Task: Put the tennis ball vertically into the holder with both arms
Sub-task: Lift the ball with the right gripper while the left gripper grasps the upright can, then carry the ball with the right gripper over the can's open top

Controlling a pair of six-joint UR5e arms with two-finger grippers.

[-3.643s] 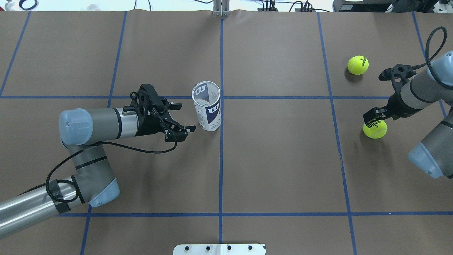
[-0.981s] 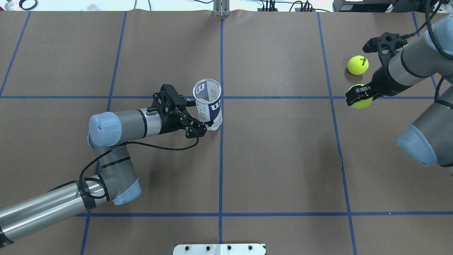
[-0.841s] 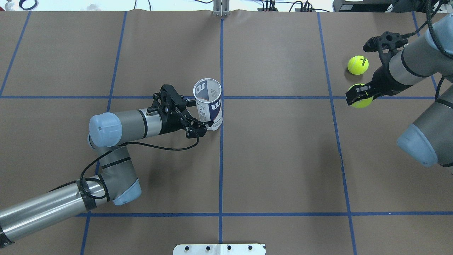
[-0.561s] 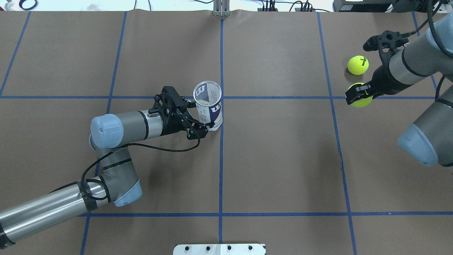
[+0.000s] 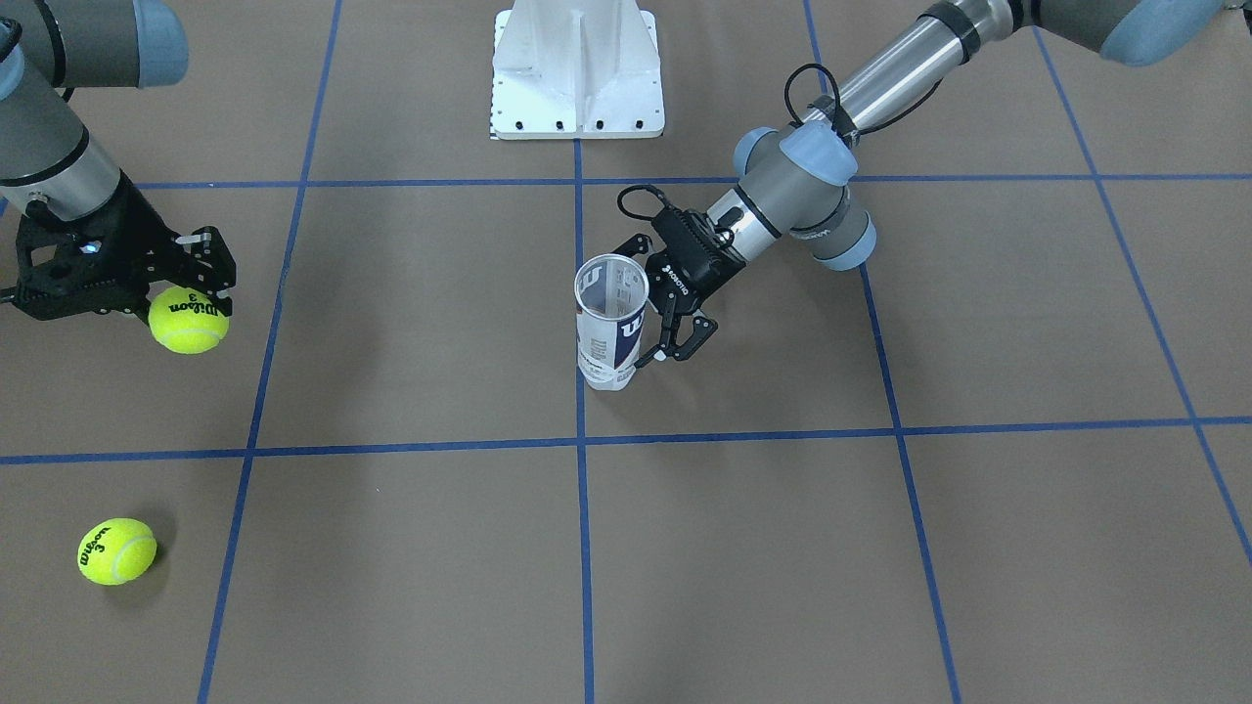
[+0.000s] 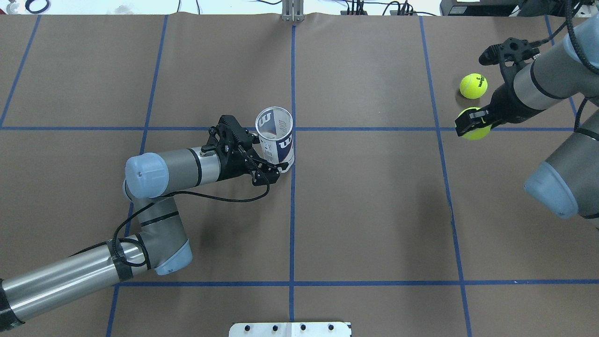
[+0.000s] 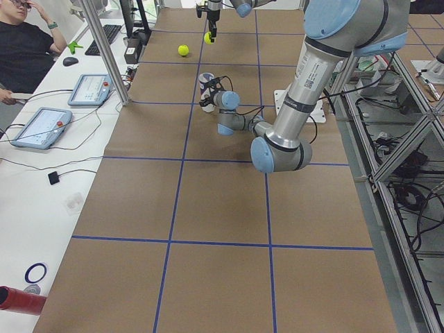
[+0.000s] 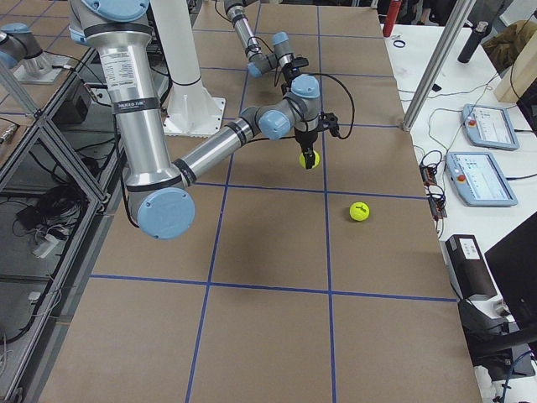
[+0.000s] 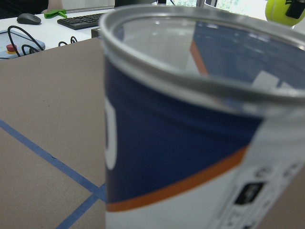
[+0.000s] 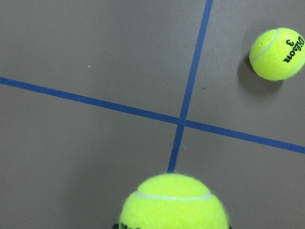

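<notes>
The holder [image 6: 275, 146] is a clear can with a white and navy label, standing upright and open-topped near the table's middle [image 5: 610, 337]. It fills the left wrist view [image 9: 190, 143]. My left gripper [image 6: 270, 153] is open, its fingers on either side of the can's lower half [image 5: 653, 311]. My right gripper [image 6: 471, 124] is shut on a yellow tennis ball [image 6: 478, 133] and holds it above the table at the far right [image 5: 188, 321]. That ball shows at the bottom of the right wrist view [image 10: 174, 202]. A second tennis ball [image 6: 473, 86] lies on the table beyond it [image 5: 116, 550].
The brown table cover has blue tape grid lines [image 6: 292, 210]. The white robot base plate [image 5: 577, 68] sits at the near edge. In the left side view an operator [image 7: 28, 48], tablets [image 7: 40, 127] and a metal post [image 7: 104, 48] stand along the table's far side.
Since 3.6 s ago my right gripper has lifted a ball off the table. My left gripper has slid right until its fingers straddle the holder; in the last second it crept a little further.
</notes>
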